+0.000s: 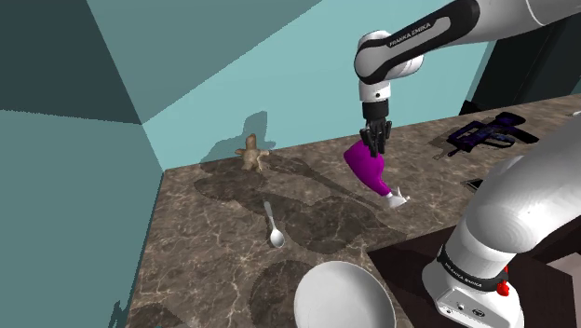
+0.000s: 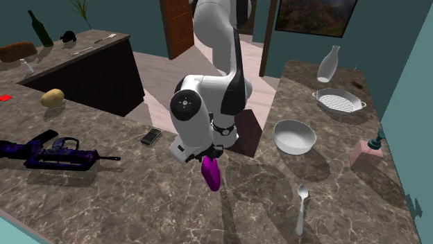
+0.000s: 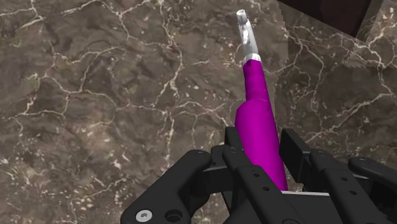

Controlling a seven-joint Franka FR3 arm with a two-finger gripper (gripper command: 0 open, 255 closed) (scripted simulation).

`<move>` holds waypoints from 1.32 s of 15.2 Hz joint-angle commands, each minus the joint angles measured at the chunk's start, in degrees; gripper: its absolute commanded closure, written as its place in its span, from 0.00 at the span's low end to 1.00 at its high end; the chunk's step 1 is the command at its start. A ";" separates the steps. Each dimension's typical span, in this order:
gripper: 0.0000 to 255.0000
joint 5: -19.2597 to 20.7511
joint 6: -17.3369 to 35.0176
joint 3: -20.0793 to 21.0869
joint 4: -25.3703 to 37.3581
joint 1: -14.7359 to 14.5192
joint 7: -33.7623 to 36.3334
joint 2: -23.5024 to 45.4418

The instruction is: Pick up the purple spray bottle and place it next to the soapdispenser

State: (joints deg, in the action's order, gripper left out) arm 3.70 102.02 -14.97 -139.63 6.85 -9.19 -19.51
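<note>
My black gripper (image 1: 376, 140) is shut on the base end of the purple spray bottle (image 1: 367, 169). The bottle hangs tilted over the dark marble counter (image 1: 214, 252), its white nozzle (image 1: 398, 198) pointing down and away. In the wrist view the bottle (image 3: 259, 124) is clasped between the two fingers (image 3: 232, 145) and reaches out beyond the gripper (image 3: 262, 145). In the second exterior view the gripper (image 2: 208, 155) holds the bottle (image 2: 212, 174) at mid-counter. The soap dispenser (image 2: 366, 154), a pinkish block with a dark pump, stands far off by the teal wall; in the shoulder view the dispenser (image 1: 251, 155) is out of sight.
A spoon (image 2: 301, 201) and a white bowl (image 2: 294, 135) lie between the bottle and the dispenser. A purple toy gun (image 2: 48, 154) and a phone (image 2: 150, 136) are on the other side. A colander (image 2: 338, 102) and a vase (image 2: 332, 64) stand further back.
</note>
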 commanded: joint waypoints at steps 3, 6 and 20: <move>1.00 0.00 -3.47 0.37 2.07 -0.05 0.34 -1.40; 1.00 -0.02 -5.92 0.57 3.80 -0.07 0.47 -2.13; 1.00 -0.30 -16.98 1.38 13.16 -0.26 0.85 -3.85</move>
State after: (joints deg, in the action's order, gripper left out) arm 3.44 85.85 -13.63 -127.27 6.61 -8.34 -23.37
